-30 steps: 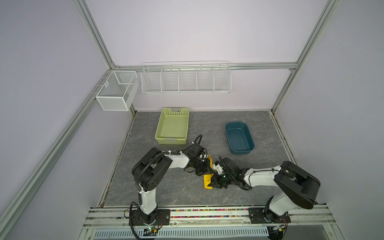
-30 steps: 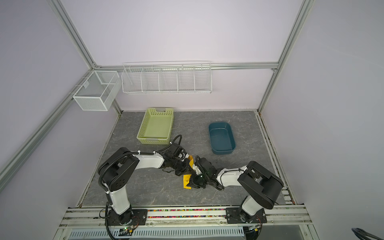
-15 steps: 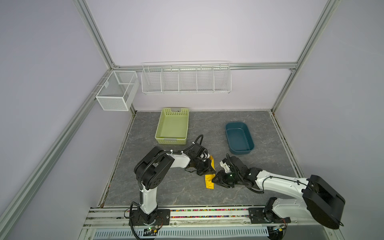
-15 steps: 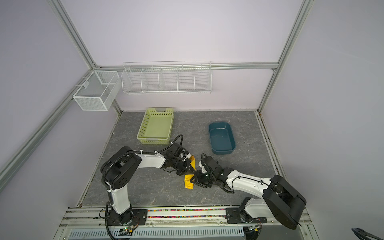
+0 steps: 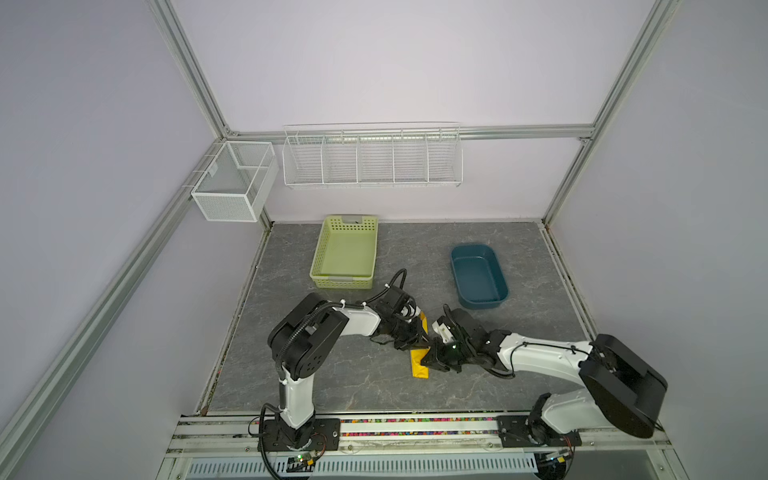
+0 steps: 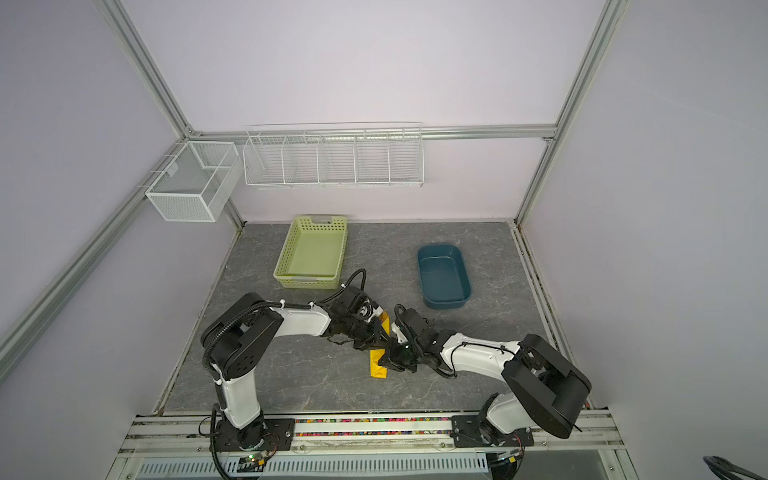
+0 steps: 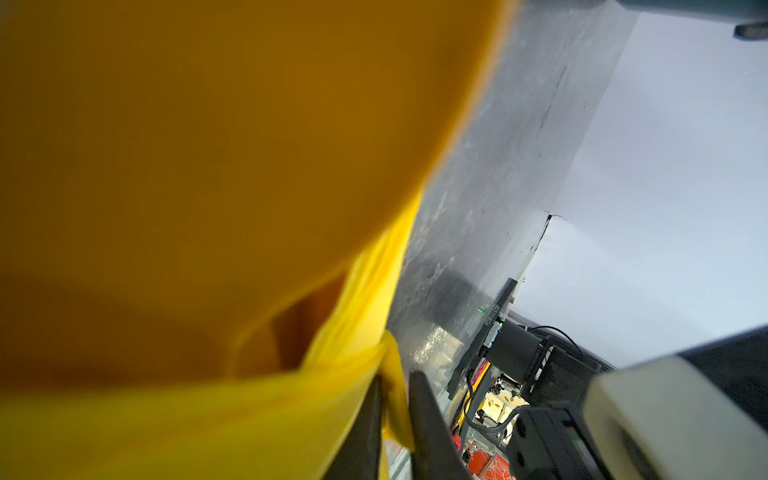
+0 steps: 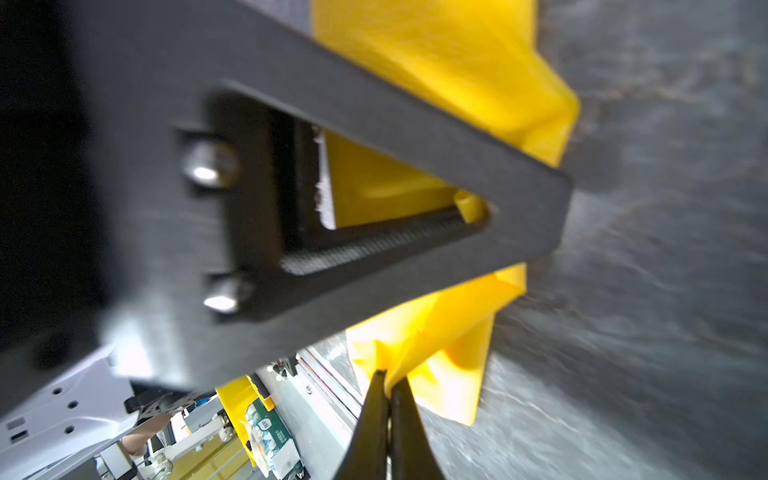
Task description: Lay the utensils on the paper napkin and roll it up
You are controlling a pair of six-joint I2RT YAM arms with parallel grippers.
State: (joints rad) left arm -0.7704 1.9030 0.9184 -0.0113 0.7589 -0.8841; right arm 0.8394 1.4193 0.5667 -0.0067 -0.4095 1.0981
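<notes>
Pinching a bunched fold of the paper napkin [image 8: 453,374] at its very tips, the right tool [image 8: 388,384] has its jaws pressed together with yellow paper caught between them. The left tool [image 7: 395,388] stands narrow, with a thin strip of the same sheet running through the slim gap between its fingers [image 7: 424,415], while a broad, blurred curve of yellow fills most of the left wrist view. In both top views the napkin [image 5: 418,368] is a narrow, folded yellow band lying on the grey table [image 5: 332,374], near its front edge and about midway across. The two tools meet over the band's middle, the left tool [image 5: 417,340] reaching in from the left and the right tool [image 5: 429,360] from the right, their tips close together. A small patch of yellow also shows just behind the left tool. Whether the band is tightly rolled or only folded cannot be told. A green basket [image 5: 343,283] stands well apart toward the back left, and a blue tub [image 5: 482,302] toward the back right.
</notes>
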